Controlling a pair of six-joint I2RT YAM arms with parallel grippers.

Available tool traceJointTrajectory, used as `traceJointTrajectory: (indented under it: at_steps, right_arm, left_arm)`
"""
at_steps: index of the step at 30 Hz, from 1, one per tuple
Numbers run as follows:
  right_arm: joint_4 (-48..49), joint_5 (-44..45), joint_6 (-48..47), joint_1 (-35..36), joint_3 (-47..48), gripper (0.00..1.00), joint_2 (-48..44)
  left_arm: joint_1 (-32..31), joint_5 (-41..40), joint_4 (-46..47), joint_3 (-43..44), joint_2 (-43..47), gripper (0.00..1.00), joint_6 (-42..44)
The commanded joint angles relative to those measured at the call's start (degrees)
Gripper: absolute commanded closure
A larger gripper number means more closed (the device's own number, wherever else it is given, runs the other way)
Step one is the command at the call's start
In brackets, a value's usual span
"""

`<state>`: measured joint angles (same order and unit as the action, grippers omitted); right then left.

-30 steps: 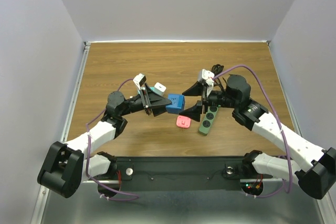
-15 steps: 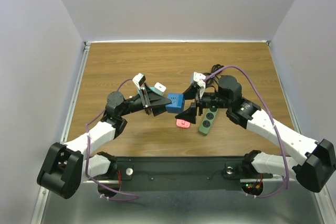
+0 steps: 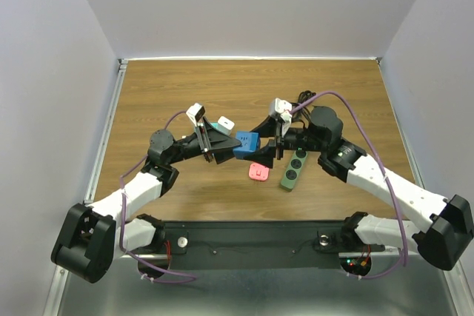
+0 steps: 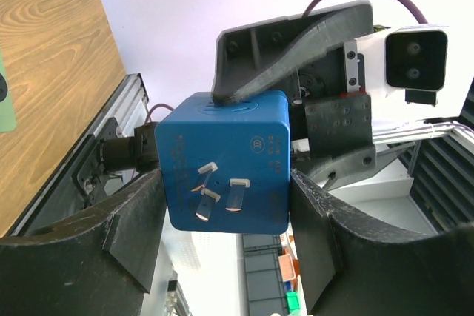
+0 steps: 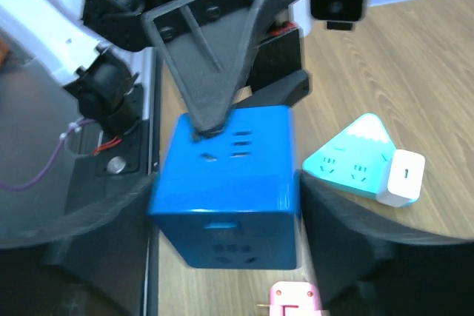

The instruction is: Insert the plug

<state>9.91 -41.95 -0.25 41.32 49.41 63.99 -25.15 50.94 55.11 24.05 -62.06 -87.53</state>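
A wooden worktop seen from above, with your two arms reaching in from its near edge. The left arm and right arm both bend inward, elbows out. Their wrists are turned so the grippers face each other over the middle of the worktop.

A dark green power strip lies flat, right of the middle and toward the near edge, sockets up. It is probably where the plug goes.

The plug is a blue block, held in the air over the middle of the worktop, just left of the strip and not touching it. Your left gripper is closed on it, fingers pressed against two opposite sides. Your right gripper has a finger on either side of the block, across the other axis. That wrist view is blurred, so you cannot tell whether the fingers press or merely flank it. This reads as a handover, likely so the block can be turned toward the strip.

A teal socket adapter with a white charger lies beyond the left gripper, toward the far edge. A small pink plug lies just left of the strip.

The block's three metal prongs point sideways, back toward the left wrist, not down.
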Motion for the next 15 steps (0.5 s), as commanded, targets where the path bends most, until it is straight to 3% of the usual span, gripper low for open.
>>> traceJointTrajectory:
  at_steps: [1, 2, 6, 8, 9, 10, 12, 15]
  right_arm:
    - [5.6, 0.5, 2.3, 0.5, 0.1, 0.38, 0.4]
    - [6.3, 0.4, 2.5, 0.6, 0.0, 0.49, 0.5]
    - [6.3, -0.1, 3.8, 0.5, 0.3, 0.67, 2.0]
    - [6.3, -0.4, 4.5, 0.5, 0.3, 0.77, 3.1]
    - [6.3, -0.4, 4.8, 0.6, 0.3, 0.94, 3.6]
    - [6.3, -0.1, 5.1, 0.6, 0.2, 1.00, 3.7]
    - [6.2, 1.6, 6.0, 0.5, 0.3, 1.00, 3.7]
    - [2.6, 9.0, 5.4, 0.5, 1.6, 1.00, 3.0]
  left_arm:
    - [-0.4, 0.6, 5.6, 2.2, 2.1, 1.00, -0.2]
    - [-0.5, 0.6, 5.7, 2.1, 2.0, 1.00, -0.3]
    - [-0.5, 0.0, 6.7, 2.0, 2.0, 0.98, -0.3]
    - [-0.5, -0.2, 7.6, 1.9, 1.7, 0.85, -0.3]
    - [-0.5, -0.3, 8.2, 1.7, 1.4, 0.69, -0.3]
    - [-0.5, -0.5, 8.2, 1.5, 1.3, 0.60, 0.0]
    - [0.0, -0.8, 7.6, 1.0, 1.2, 0.47, 1.1]
    - [4.1, -1.7, 1.5, 0.3, 2.0, 0.38, 7.9]
